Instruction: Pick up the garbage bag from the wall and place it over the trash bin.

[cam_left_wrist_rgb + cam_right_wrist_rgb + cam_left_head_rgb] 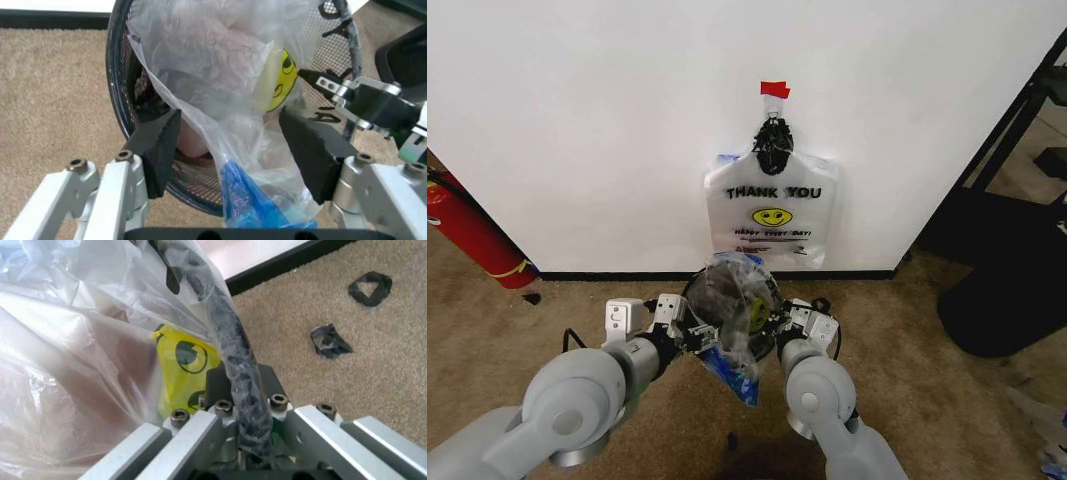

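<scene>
Crinkly garbage bag (220, 115) btwn open left tool (233, 150) pads, right tool (240, 405) prob. clamping rim.

Translucent white garbage bag (213, 75) (yellow smiley)

We see the garbage bag (213, 85) as thin, glossy, crinkled translucent plastic, draped over the trash bin (127, 95) of matt black wire mesh. Our left gripper (230, 150) shows brushed silver metal links and matt black rubbery pads, spread apart. Beneath lies rough tan carpet (53, 100); the wall (577, 120) is smooth matt white paint.
</scene>
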Robot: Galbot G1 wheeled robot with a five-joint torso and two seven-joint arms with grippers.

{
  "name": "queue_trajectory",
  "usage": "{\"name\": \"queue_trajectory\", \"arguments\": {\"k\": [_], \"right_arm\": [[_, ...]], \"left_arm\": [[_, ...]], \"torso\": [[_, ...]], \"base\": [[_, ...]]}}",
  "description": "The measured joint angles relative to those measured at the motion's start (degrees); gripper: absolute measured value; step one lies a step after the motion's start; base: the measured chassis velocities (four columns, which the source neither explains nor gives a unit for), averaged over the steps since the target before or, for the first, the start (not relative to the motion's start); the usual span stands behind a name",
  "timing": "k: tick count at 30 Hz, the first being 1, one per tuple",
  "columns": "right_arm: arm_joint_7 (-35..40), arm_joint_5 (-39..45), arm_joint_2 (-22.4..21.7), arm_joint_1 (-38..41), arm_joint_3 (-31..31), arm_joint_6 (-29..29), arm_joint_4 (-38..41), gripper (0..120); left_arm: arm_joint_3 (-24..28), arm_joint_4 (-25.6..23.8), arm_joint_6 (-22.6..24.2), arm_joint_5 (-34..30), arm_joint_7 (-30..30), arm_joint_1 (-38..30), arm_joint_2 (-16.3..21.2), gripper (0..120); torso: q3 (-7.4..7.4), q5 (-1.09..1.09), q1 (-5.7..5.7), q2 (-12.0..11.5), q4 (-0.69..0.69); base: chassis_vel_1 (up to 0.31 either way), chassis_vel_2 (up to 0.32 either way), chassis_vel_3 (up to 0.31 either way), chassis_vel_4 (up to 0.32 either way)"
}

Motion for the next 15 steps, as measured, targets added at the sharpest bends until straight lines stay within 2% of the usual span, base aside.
{"name": "queue_trajectory", "arguments": {"k": [5,7,15], "right_arm": [[0.0,0.0,0.1,0.2,0.1,0.0,-0.1,0],[0.0,0.0,0.2,0.1,0.1,0.0,-0.1,0],[-0.3,0.0,0.0,-0.1,0.3,0.2,0.2,0]], "left_arm": [[1.5,0.5,-0.5,-0.3,-1.3,-1.1,-0.8,54],[2.0,1.0,-0.6,-0.4,-1.8,-1.6,-1.2,45],[3.0,3.0,-0.9,-0.9,-3.4,-3.0,-2.5,41]], "torso": [[0.00,0.00,0.00,0.0,0.00],[0.00,0.00,0.00,0.0,0.00],[0.00,0.00,0.00,0.0,0.00]], "base": [[0.000,0.000,0.000,0.000],[0.000,0.000,0.000,0.000],[0.000,0.000,0.000,0.000]]}}
